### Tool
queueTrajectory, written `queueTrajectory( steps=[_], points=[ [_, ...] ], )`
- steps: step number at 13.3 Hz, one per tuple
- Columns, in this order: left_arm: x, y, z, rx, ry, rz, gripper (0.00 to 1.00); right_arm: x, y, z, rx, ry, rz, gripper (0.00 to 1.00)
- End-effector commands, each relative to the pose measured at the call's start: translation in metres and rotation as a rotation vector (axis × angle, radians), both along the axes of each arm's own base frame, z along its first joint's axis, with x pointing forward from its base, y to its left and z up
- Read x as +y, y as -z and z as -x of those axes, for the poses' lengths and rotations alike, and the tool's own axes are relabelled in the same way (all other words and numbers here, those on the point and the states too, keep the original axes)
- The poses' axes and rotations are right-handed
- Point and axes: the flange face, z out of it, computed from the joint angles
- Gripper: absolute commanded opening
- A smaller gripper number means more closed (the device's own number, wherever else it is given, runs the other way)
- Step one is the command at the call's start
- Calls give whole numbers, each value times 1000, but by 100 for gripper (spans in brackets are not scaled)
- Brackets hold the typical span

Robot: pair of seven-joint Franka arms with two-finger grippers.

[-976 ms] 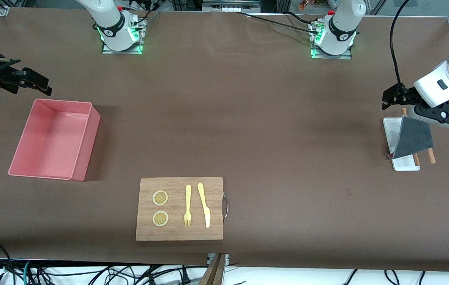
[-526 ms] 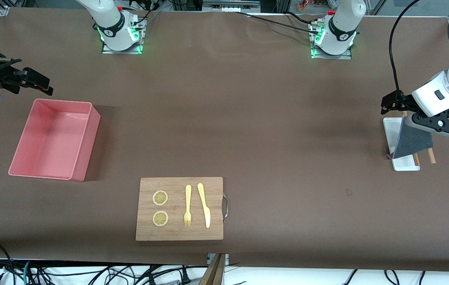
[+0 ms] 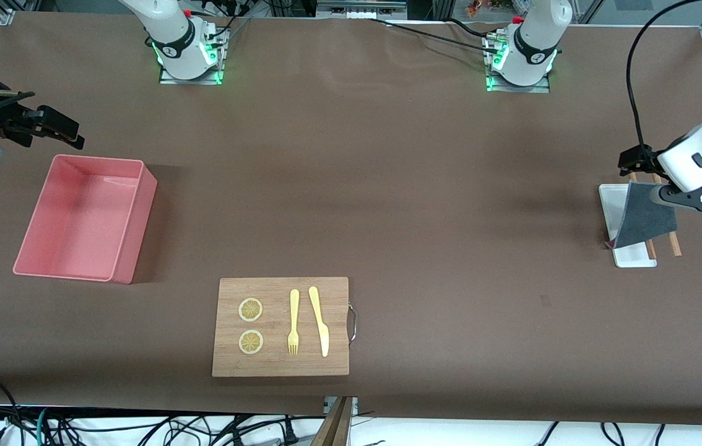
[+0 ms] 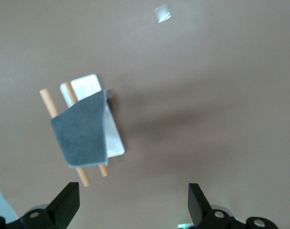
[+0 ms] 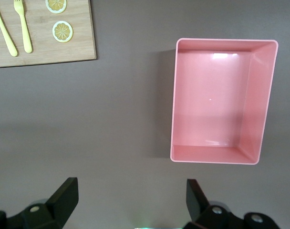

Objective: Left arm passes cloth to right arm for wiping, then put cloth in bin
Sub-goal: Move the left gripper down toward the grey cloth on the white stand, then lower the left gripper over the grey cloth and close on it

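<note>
The left gripper, fingers wide and empty, should descend straight over the cloth; right gripper waits wide at nine o'clock.

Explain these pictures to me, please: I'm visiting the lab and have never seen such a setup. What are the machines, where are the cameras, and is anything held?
Two white robot arms stand at a brown table. One picture looks down from a high camera facing them; the other two come from cameras on each wrist. The left pincer hangs open over the grey cloth, which is draped on two wooden rods over a white tray. The right pincer waits open above the table beside the empty pink bin. A cutting board carries lemon slices, a fork and a knife. Nothing is held.
</note>
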Motion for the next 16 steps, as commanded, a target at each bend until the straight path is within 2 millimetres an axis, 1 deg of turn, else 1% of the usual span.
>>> queueTrajectory(
  steps=[1,3,5,6,8,9,10,11,12,13,14,16],
  points=[
    [5,37,9,52,-27,-91,100,-3,-3,2,-7,-5,-18,100],
    [7,83,22,87,-45,-130,100,-3,-3,2,-7,-6,-16,100],
    [5,137,34,58,-52,-129,100,-2,-3,2,-7,-8,-16,100],
    [5,153,38,29,-57,-156,100,-3,-3,2,-7,-6,-16,100],
    [14,170,41,-14,6,-283,100,-3,-2,2,-6,-6,-16,100],
    [27,186,50,-35,-9,-277,100,-3,-2,2,-5,-6,-16,100],
    [35,202,61,-73,-45,-273,100,-3,-2,2,-4,-6,-16,100],
    [44,214,68,-103,-64,-269,100,-3,-2,3,2,-7,-16,100],
    [67,215,72,-109,-83,-288,100,-3,-3,3,1,-7,-16,100],
    [82,216,77,-101,-92,-296,100,-3,-2,2,-4,-6,-16,100],
    [86,212,81,-100,-101,-300,100,-3,-2,2,-5,-6,-16,100],
    [72,223,82,-83,-122,-311,100,-1,-3,3,-1,-10,-16,100]
  ],
)
